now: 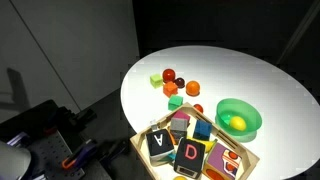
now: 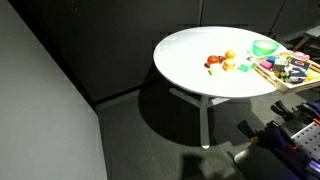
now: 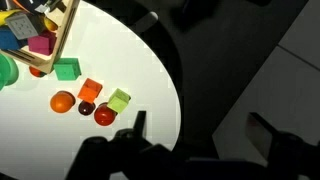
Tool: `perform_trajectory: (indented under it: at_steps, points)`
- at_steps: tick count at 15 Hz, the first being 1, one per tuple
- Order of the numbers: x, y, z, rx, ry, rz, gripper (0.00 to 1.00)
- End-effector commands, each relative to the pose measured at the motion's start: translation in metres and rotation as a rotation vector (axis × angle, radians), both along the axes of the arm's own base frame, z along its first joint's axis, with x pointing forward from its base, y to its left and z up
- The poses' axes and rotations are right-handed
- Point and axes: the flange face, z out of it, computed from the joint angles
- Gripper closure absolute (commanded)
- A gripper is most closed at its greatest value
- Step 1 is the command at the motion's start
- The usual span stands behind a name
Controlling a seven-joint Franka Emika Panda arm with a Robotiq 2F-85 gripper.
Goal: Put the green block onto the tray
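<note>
A green block (image 3: 67, 69) lies on the white round table (image 3: 120, 50), just outside the wooden tray's (image 3: 61, 36) edge. It also shows in an exterior view (image 1: 176, 101), with the tray (image 1: 139, 141) close by. The tray holds several coloured and lettered blocks. My gripper (image 3: 200, 130) is open and empty. It hangs past the table's edge over the dark floor, well apart from the green block. The gripper shows in neither exterior view.
Beside the green block lie an orange block (image 3: 90, 89), a lime block (image 3: 119, 100), an orange ball (image 3: 63, 101), a dark red ball and a bright red ball. A green bowl (image 1: 238, 118) stands near the tray. The table and tray (image 2: 290, 78) also show from afar.
</note>
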Motion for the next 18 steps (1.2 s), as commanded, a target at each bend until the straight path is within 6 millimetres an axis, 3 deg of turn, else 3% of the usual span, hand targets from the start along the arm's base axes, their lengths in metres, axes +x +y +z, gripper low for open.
perform_trajectory:
  at_steps: [1,8,18]
  points:
    - [0.0,0.0,0.001,0.0,0.001,0.0,0.0]
    - [0.0,0.0,0.001,0.0,0.001,0.0,0.0]
    - [0.041,-0.016,0.034,0.04,-0.072,-0.112,0.0]
